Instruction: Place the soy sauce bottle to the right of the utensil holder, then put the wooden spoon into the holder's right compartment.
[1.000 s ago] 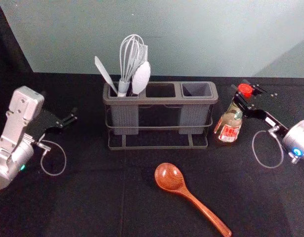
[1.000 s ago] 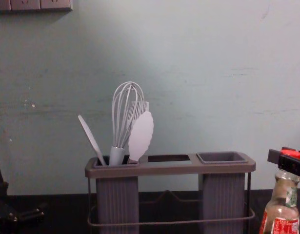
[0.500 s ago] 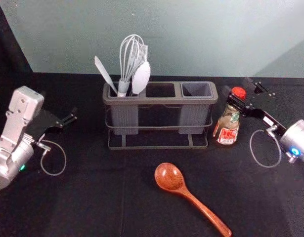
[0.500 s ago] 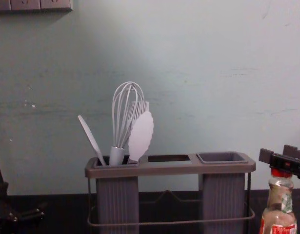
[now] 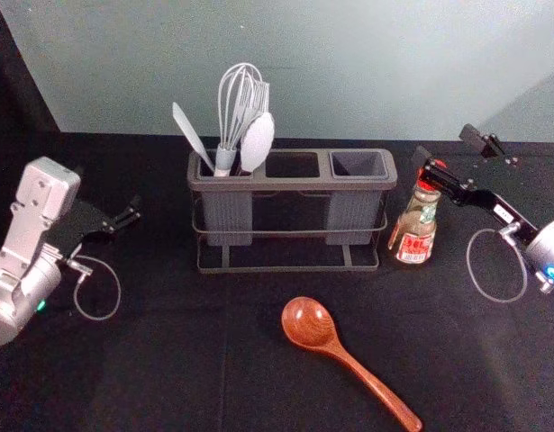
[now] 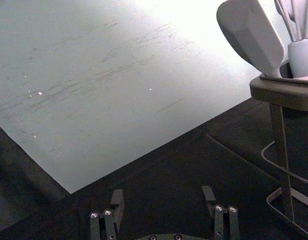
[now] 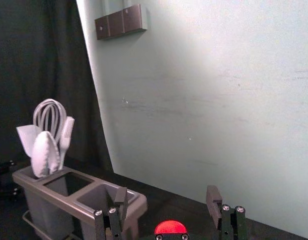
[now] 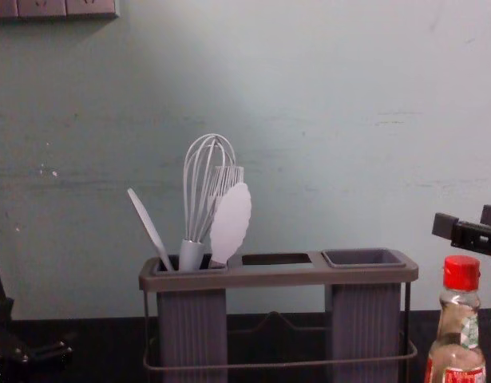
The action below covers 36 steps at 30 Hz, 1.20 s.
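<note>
Up and off the red cap (image 8: 461,273) goes my right gripper (image 7: 167,194), higher than half a second ago, leaving the soy sauce bottle (image 5: 414,245) upright just right of the utensil holder (image 5: 292,184)!
Both right jaws stand apart with nothing between them, off the holder's right side; my left gripper (image 6: 162,194), also spread and empty, waits off its left side. Now the wooden spoon (image 5: 310,324): it lies on my side of the holder, bowl nearest it, handle slanting away toward my right, so my right arm looks nearer the handle, needing to come down and back toward me. Count them: one bottle, one spoon, one holder, three openings, four pale utensils (image 8: 231,223) in the left one, the right compartment (image 5: 359,163) free.
</note>
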Each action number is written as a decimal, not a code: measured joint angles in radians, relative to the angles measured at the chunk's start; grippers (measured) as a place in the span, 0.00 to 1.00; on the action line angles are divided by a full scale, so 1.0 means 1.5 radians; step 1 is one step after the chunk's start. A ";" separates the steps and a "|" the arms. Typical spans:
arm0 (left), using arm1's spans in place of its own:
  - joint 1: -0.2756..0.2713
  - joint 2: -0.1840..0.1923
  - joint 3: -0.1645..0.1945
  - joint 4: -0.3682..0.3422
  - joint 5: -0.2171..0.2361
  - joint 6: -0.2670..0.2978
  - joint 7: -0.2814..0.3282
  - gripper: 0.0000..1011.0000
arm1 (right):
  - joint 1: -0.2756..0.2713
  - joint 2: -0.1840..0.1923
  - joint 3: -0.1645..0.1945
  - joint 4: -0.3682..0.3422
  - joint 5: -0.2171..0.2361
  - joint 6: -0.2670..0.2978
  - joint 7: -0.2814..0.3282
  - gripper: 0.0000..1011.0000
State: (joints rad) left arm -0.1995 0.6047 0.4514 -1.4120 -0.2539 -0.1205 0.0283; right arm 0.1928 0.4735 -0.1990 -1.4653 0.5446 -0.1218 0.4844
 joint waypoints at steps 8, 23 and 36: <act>0.000 0.000 0.000 0.000 0.000 0.000 0.000 1.00 | -0.047 0.024 0.002 -0.090 -0.020 0.039 -0.031 0.99; 0.000 0.000 0.000 0.000 0.000 0.000 0.000 1.00 | -0.140 0.045 -0.023 -0.191 -0.036 0.071 -0.040 0.99; 0.000 0.000 0.000 0.000 0.000 0.000 0.000 1.00 | -0.168 0.032 -0.069 -0.206 -0.064 0.114 -0.066 0.99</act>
State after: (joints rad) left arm -0.1995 0.6047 0.4514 -1.4120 -0.2539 -0.1205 0.0283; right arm -0.0585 0.5219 -0.3027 -1.7740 0.4486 0.0492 0.3857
